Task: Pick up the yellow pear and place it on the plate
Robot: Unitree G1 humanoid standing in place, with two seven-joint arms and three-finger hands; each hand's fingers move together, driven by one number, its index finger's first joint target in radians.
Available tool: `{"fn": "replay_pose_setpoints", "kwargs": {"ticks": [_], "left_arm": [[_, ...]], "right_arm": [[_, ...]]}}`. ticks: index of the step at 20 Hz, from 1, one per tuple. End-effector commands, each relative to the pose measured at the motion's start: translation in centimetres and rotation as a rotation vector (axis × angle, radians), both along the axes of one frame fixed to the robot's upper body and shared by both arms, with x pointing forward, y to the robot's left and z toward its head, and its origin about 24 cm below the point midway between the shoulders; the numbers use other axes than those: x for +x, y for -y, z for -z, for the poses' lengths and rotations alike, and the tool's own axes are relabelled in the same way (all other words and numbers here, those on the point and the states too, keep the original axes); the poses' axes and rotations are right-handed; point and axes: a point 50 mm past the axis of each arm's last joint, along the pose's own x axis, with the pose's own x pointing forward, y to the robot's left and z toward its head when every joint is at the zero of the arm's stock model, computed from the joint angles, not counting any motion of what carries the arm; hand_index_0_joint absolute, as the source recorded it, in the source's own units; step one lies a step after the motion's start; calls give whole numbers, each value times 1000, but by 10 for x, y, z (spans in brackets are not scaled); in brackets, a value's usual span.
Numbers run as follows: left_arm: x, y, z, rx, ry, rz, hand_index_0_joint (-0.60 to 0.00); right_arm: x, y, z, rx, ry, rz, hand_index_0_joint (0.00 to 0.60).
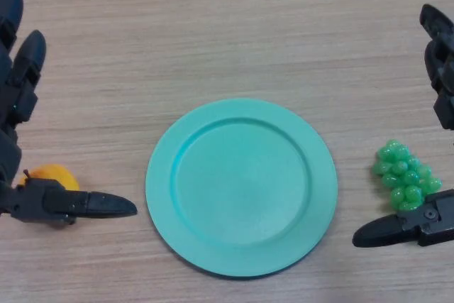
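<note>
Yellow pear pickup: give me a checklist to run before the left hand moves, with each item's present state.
1. Yellow pear located: ok, at the table's left edge, mostly hidden behind the left hand.
2. Left hand open for the grasp: ok, fingers straight, thumb extended over the pear.
3. Hand touching the pear: cannot tell, the hand covers it.
4. Plate free to receive: ok, nothing lies on it.
5. Right hand out of the way: ok, at the right edge beside the green grapes, open.
6. Path from pear to plate: ok, only bare table between them.
</note>
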Motion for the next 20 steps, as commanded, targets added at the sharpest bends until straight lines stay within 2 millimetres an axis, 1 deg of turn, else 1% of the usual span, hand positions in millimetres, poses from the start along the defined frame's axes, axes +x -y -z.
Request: {"fn": "replay_pose_setpoints", "kwargs": {"ticks": [1,5,8,11,12,14,16,17,18,20], "left_arm": [[-12,-1,-27,52,213,1,0],[-10,0,-26,76,171,20,0],[-8,-6,-25,58,136,24,0],[-8,-10,-26,52,145,13,0],[-8,-13,-28,97,158,-3,0],[-13,-26,-26,203,178,-63,0],[-19,-45,-27,223,219,-144,0],[-23,-55,-21,268,235,-194,0],[-29,-69,-19,281,211,-235,0],[-35,-93,-10,263,211,-331,0]], "right_arm": [[-11,6,-24,-24,178,30,0],[-8,8,-20,-31,173,31,0],[-5,7,-21,-34,155,24,0],[-2,4,-23,-46,165,12,0],[-1,3,-22,-38,153,4,0],[1,2,-20,-35,142,-8,0],[5,2,-16,-56,139,-6,0],[7,1,-15,-55,135,-7,0],[8,1,-14,-52,131,-9,0],[10,0,-14,-45,123,-18,0]]}}
